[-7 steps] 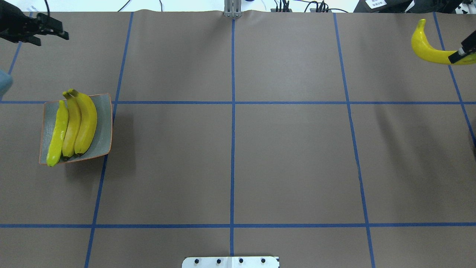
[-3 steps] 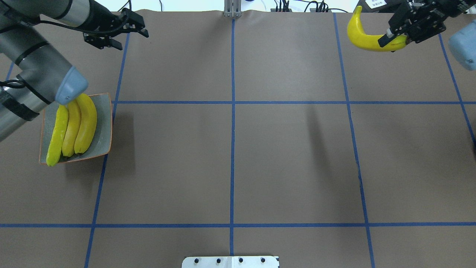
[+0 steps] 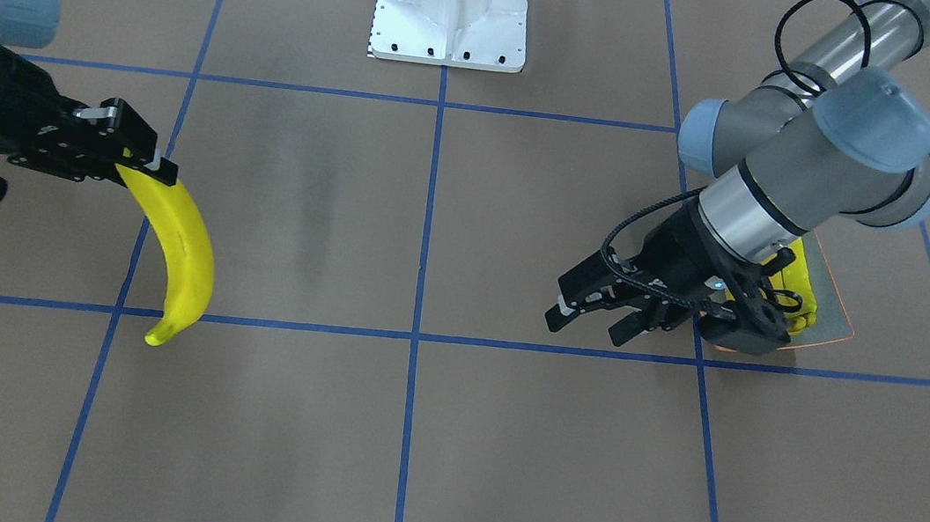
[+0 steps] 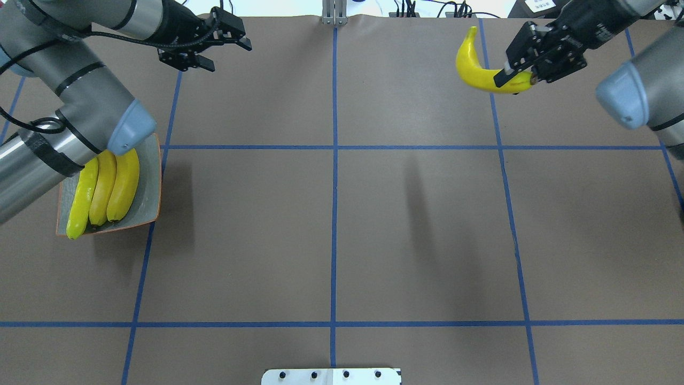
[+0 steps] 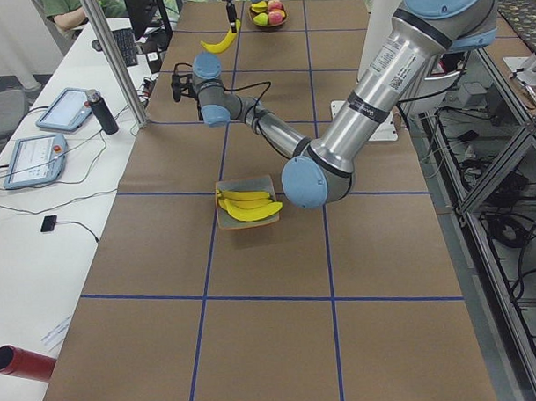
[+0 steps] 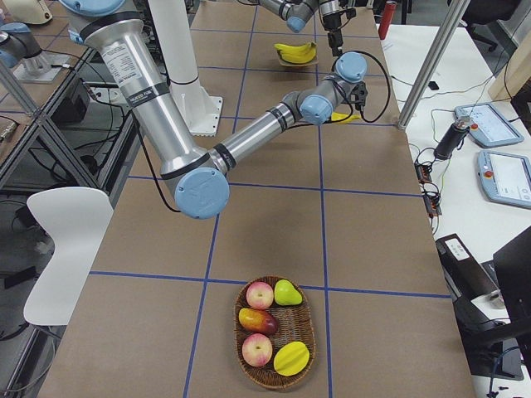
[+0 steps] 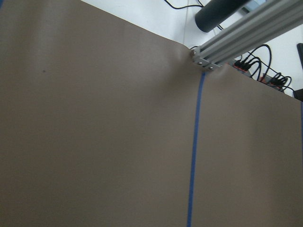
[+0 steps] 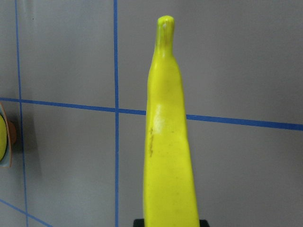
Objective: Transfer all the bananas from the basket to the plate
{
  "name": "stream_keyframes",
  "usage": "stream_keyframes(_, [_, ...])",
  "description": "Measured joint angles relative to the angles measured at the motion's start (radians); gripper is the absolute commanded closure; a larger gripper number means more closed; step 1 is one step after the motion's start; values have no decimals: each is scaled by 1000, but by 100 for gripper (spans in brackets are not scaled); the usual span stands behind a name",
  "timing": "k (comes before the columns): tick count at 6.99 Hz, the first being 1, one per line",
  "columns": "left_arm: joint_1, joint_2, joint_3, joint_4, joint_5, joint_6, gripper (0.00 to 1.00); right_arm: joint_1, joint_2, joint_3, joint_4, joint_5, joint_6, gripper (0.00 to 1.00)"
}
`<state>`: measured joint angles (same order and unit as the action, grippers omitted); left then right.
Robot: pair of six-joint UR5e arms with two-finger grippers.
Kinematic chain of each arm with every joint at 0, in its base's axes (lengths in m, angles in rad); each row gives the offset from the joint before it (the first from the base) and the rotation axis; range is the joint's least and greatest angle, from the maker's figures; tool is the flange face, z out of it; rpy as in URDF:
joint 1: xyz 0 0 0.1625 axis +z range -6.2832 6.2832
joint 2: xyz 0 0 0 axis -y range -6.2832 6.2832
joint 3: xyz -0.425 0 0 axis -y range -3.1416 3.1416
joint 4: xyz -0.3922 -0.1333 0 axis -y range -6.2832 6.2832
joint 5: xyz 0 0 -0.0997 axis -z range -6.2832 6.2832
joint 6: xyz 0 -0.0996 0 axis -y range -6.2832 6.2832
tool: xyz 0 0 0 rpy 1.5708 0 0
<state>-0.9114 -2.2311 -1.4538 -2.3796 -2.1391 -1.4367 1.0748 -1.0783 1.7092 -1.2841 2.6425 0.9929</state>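
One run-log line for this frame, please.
right gripper: jaws shut on banana, held aloft | left gripper: jaws open, empty | plate: three bananas | basket: no banana seen

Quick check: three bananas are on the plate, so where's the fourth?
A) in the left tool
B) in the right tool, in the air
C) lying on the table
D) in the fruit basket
B: the right tool is shut on the fourth banana, which hangs clear of the table, while the left tool is open and empty.
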Motion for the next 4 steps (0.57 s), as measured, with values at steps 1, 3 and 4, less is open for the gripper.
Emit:
stream_keyframes(1, [62,-3,-1,-71,72,-57,0,-75,14,17,55,-90,109,100])
stream_keyframes(3, [158,-15,-6,-171,184,-175,0,-186,42,33,144,-232,265,100])
stream_keyframes(4, [179,-30,-7,-188,198,-207,0,-223,50,34,190,-287,323,100])
